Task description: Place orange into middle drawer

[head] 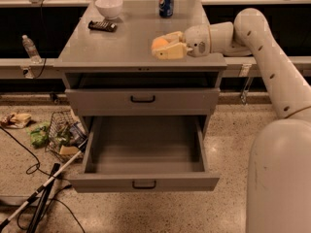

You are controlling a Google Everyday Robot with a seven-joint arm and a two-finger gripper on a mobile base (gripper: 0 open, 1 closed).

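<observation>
**While the Drawer Stands Open, the Orange Sits in the Gripper**

Where the robot's white body [279, 178] fills the right edge of the view, its arm [272, 57] reaches leftwards over the grey cabinet [121, 47]. Below the cabinet's flat top, the middle drawer [146, 152] is pulled far out, with its bare grey floor in plain sight and its small black handle on the front. The upper drawer [107, 101], one tier higher, is out only a little, and a dark gap shows behind its front.

The gripper [160, 46] lies low over the right part of the cabinet top, pointing left. Its two pale fingers are closed around the orange [158, 42], one on the far side of the fruit and one on the near side. The orange is held clear of the top. It sits above and behind the open drawer, not in it.

On the floor left of the cabinet stands a wire basket [60, 135] with scraps in it, and a pale stick [39, 193] and dark cables lie near it. A plastic water bottle [30, 48] stands on the ledge further left. At the back of the cabinet top are a white bowl [108, 6] on the left and a blue soda can [166, 1] towards the right. A flat dark object [102, 26] lies just in front of the bowl.
</observation>
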